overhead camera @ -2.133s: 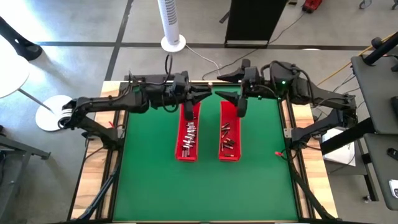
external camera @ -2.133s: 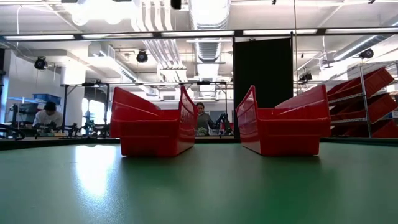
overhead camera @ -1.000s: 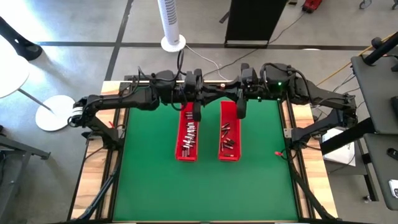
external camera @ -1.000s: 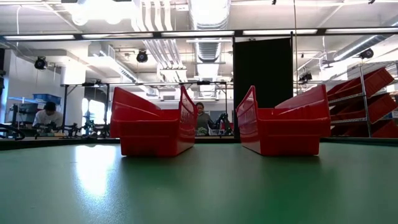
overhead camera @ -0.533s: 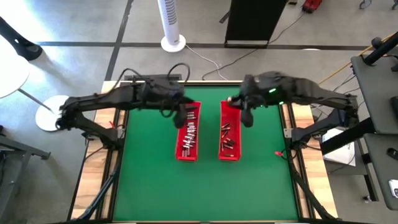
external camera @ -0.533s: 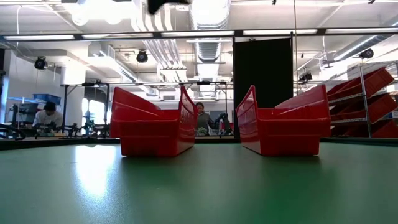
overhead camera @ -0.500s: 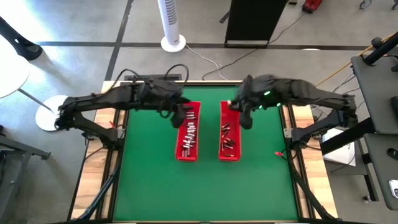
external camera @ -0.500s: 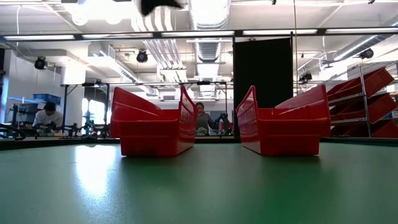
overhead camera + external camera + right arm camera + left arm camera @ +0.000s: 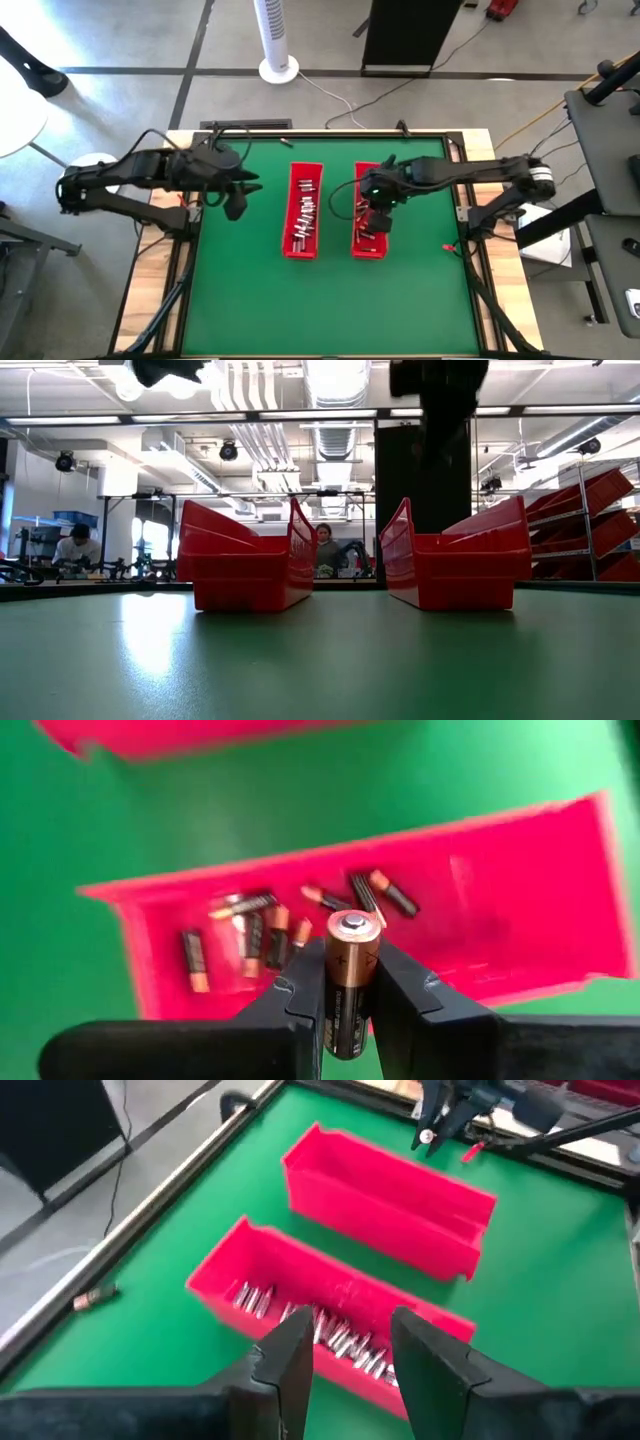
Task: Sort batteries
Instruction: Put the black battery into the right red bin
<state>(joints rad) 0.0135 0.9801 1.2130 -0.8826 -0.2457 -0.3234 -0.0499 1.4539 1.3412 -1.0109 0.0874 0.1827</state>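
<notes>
No brand or writing can be read on any battery. The right gripper (image 9: pixel 345 982) hangs over the right red tray (image 9: pixel 368 211), its fingers clamped on a copper-topped battery (image 9: pixel 346 982); other batteries (image 9: pixel 262 932) lie in that tray below it. Half a second ago it was at the tray's far end. The left gripper (image 9: pixel 350 1348), partly open and empty, has swung away from the left red tray (image 9: pixel 304 210), where silvery batteries (image 9: pixel 305 213) lie, and is now out over the green mat (image 9: pixel 250 270).
</notes>
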